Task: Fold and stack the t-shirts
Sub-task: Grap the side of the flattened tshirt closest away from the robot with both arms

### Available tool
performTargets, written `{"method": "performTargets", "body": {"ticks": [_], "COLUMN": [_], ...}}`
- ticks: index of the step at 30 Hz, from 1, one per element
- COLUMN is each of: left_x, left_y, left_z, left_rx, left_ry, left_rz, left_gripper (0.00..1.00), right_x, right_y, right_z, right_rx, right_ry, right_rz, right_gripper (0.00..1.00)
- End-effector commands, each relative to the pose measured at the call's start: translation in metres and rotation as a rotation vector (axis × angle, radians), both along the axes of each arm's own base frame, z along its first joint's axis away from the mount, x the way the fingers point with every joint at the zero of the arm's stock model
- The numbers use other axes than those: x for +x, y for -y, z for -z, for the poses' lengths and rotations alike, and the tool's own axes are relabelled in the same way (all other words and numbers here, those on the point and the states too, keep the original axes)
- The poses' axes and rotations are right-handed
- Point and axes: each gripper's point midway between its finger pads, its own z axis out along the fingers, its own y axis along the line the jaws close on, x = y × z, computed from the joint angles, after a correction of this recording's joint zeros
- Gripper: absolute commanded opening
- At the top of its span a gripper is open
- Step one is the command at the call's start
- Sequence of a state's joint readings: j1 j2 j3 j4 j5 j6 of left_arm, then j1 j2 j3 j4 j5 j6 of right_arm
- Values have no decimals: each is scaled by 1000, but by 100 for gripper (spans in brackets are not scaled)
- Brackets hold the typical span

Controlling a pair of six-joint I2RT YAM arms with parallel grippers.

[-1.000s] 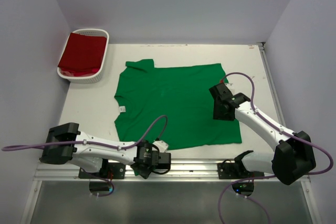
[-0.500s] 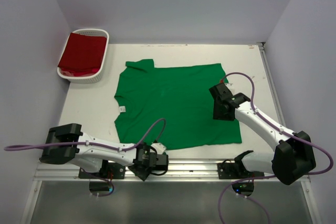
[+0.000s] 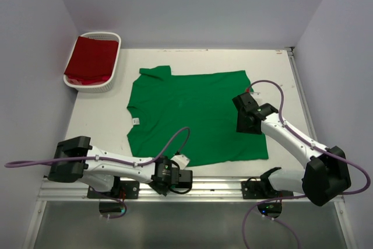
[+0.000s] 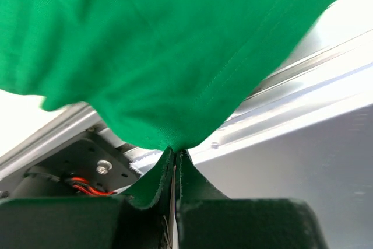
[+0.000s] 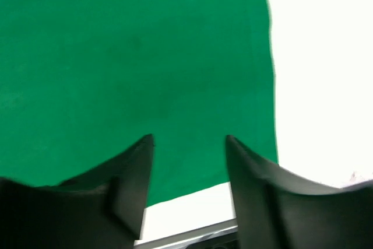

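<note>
The bright green t-shirt (image 3: 192, 115) lies spread flat on the white table, its small white neck label (image 3: 136, 121) at the left. My left gripper (image 3: 178, 166) is at the shirt's front hem near the table's front edge. In the left wrist view it (image 4: 175, 152) is shut on a pinch of the green cloth (image 4: 163, 56). My right gripper (image 3: 242, 123) hovers over the shirt's right part. Its jaws stand open and empty (image 5: 189, 141) above the cloth (image 5: 128, 56). The dark red t-shirt (image 3: 90, 58) lies in the basket.
The white slatted basket (image 3: 87, 84) stands at the back left by the wall. A metal rail (image 3: 221, 185) runs along the table's front edge, and it also shows in the left wrist view (image 4: 303, 91). Bare table (image 5: 320, 86) lies right of the shirt.
My left gripper has barely moved along the front edge, but has just closed on the hem. The right arm has barely moved.
</note>
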State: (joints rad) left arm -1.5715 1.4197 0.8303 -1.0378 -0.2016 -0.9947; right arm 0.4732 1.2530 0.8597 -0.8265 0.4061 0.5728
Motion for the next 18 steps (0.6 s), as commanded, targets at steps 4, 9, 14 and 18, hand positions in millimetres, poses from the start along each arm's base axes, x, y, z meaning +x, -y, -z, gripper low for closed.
{"method": "performTargets", "body": {"ticks": [4,9,14,18], "left_x": [32,35,43,45], "left_y": [12,8,6,10], "left_z": [-41,-45,-56,-52], "left_rx": [-20,-12,-10,-29], "left_ry": [196,216,273,282], "left_rz": [-56,-74,-107,-119], "left_gripper": [0,0,0,0], "right_x": [-6,-6,-10,-19], "right_y": [44,63,74,73], "right_z": [-21,-14,-5,13], "right_rx": [-147,-64,-57,-31], "right_ry": [115,154,144,100], "right_rz": [244,391,489,579], "right_gripper": [87,92,90,88]}}
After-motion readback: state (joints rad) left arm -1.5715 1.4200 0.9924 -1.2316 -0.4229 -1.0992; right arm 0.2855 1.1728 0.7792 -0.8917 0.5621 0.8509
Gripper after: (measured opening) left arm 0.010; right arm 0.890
